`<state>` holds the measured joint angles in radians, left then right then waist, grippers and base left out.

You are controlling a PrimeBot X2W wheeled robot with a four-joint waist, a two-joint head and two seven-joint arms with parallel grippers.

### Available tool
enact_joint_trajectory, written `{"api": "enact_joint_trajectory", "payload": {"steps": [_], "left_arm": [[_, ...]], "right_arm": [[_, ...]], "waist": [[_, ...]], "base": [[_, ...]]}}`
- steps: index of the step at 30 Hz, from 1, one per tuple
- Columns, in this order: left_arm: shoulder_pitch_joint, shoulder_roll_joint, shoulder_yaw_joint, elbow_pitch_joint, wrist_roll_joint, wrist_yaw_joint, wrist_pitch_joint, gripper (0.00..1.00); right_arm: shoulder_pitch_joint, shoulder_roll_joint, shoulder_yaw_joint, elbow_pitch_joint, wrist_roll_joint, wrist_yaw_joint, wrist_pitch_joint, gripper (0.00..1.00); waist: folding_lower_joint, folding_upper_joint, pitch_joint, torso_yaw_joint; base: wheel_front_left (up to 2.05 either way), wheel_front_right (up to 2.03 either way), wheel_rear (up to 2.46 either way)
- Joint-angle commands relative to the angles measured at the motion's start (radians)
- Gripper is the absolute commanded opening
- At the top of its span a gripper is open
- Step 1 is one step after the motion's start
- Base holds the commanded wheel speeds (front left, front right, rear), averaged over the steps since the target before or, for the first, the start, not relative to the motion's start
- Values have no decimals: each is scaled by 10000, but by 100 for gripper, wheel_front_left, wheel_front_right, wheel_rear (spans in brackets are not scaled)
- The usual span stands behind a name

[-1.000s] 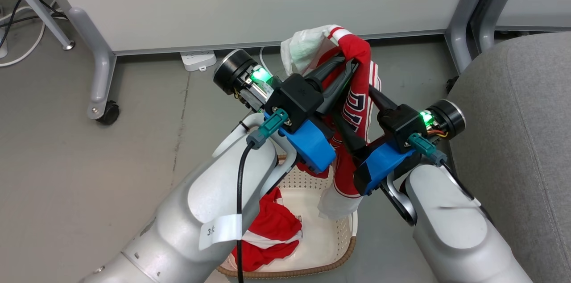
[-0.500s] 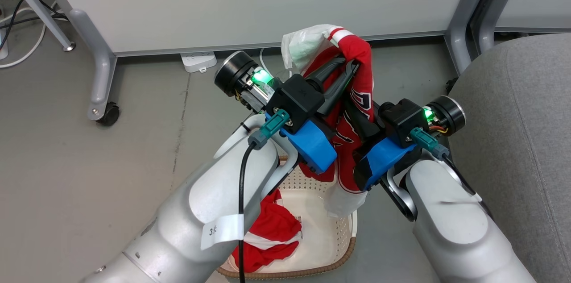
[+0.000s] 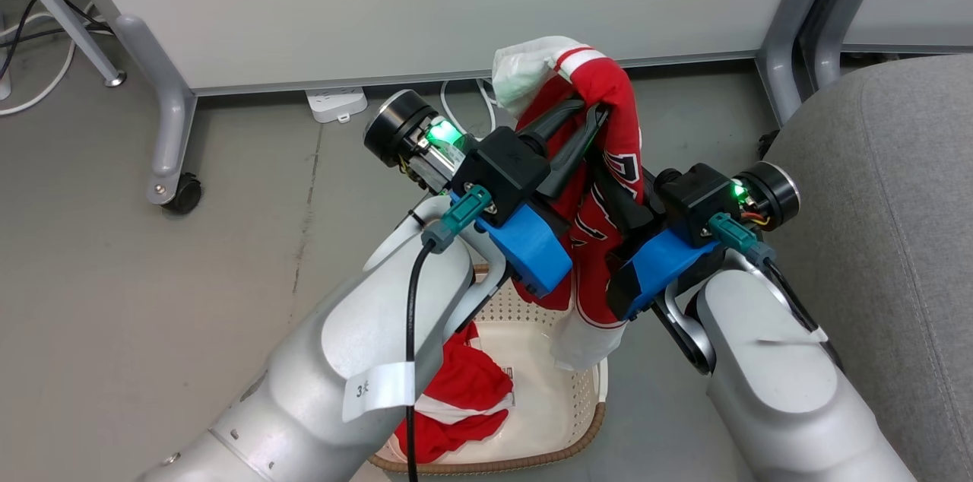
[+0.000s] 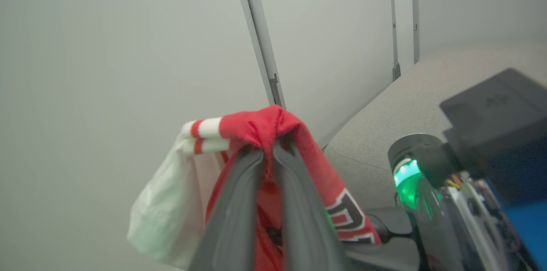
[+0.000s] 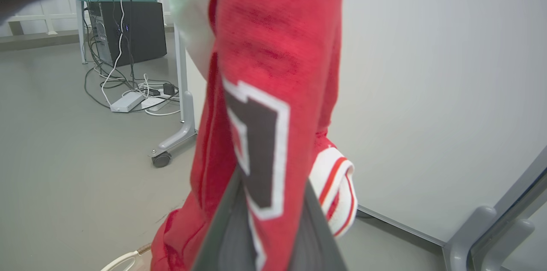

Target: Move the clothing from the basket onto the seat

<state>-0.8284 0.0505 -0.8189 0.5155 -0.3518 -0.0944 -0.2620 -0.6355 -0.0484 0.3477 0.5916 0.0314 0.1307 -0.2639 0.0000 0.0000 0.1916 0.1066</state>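
Left gripper (image 3: pixel 595 113) clamped tight on the top fold of the red jersey (image 3: pixel 617 98). Right gripper (image 5: pixel 273 185) pinched closed on the same jersey lower down, across the black lettering. Jersey hangs in the air, its tail dangling at 6 o'clock over the basket (image 3: pixel 589 432). Second red garment (image 3: pixel 464 391) lies inside the basket. Seat (image 3: pixel 897 201) at 3 o'clock, beside the right arm.

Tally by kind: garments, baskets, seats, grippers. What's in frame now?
Garments: 2 (jersey held aloft; other garment lying in the basket)
Baskets: 1
Seats: 1 (grey seat)
Grippers: 2 (left gripper and right gripper, both shut on the jersey)
Total: 6
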Motion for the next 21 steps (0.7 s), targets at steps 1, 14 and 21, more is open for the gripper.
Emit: {"api": "enact_joint_trajectory", "payload": {"steps": [1,14,21], "left_arm": [[-130,-3,25,19,-43,23,-40,100],[-96,-3,107,201,54,95,-40,100],[74,28,222,305,248,60,-39,100]], "right_arm": [[-24,-36,-53,-69,64,1,-10,0],[-227,-36,-467,-300,172,1,-10,0],[-344,-35,-1148,-623,71,1,-10,0]], "waist": [[0,0,26,-4],[0,0,189,-204],[0,0,459,-741]], "base": [[0,0,0],[0,0,0],[0,0,0]]}}
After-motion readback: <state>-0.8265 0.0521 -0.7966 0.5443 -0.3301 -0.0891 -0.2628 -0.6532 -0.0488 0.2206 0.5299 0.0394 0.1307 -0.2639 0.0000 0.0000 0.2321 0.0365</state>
